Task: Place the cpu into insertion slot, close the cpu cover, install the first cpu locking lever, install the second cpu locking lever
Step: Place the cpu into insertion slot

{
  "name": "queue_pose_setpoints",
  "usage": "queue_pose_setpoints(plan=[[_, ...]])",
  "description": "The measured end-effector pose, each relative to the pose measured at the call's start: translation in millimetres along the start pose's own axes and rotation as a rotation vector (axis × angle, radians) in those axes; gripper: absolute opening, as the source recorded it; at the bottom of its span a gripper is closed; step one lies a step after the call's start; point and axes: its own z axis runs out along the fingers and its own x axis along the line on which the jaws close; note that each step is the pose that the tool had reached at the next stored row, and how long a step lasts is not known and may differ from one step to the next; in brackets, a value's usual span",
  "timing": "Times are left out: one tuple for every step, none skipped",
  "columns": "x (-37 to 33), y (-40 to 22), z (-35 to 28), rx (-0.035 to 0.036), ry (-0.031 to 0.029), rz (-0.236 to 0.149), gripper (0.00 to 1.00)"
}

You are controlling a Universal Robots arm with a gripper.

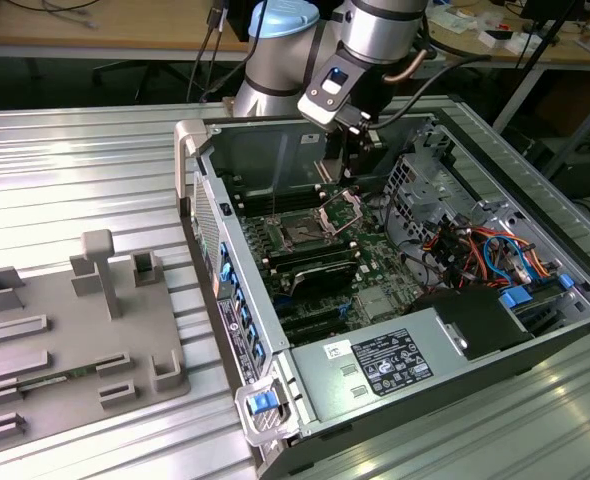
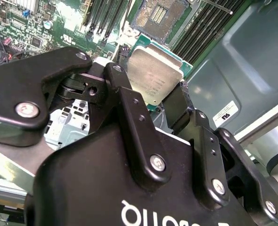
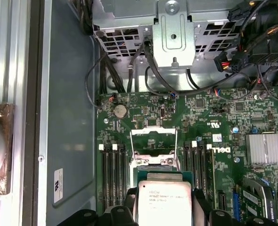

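My arm [image 1: 375,25] leans steeply down into the open computer case [image 1: 275,150], gripper [image 2: 148,92] clamped on the cpu [image 3: 163,200] above the socket [image 2: 158,16], whose cpu cover [image 3: 153,141] stands open.

light: is falling bright and even | glare: ribbed silvery metal table [image 1: 75,150] is gleaming at the exterior view's upper left; small square silvery-grey cpu [image 2: 153,77] is glinting | shadow: open grey computer case [image 1: 275,150] is sitting dim inside
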Motion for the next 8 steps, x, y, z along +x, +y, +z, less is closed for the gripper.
queue_pose_setpoints(plan=[[0.0, 0.0, 0.4, 0.0, 0.0001, 0.0, 0.55], [0.0, -0.1, 0.8, 0.0, 0.0, 0.0, 0.55], [0.0, -0.1, 1.2, 0.0, 0.0, 0.0, 0.55], [0.0, -0.1, 1.5, 0.0, 0.0, 0.0, 0.55], [0.0, -0.2, 2.0, 0.0, 0.0001, 0.0, 0.55], [-0.1, -0.2, 2.3, 0.0, 0.0, 0.0, 0.55], [-0.1, -0.2, 2.5, 0.0001, 0.0, 0.0, 0.55], [-0.2, -0.3, 2.7, 0.0001, -0.0001, 0.0, 0.55]])
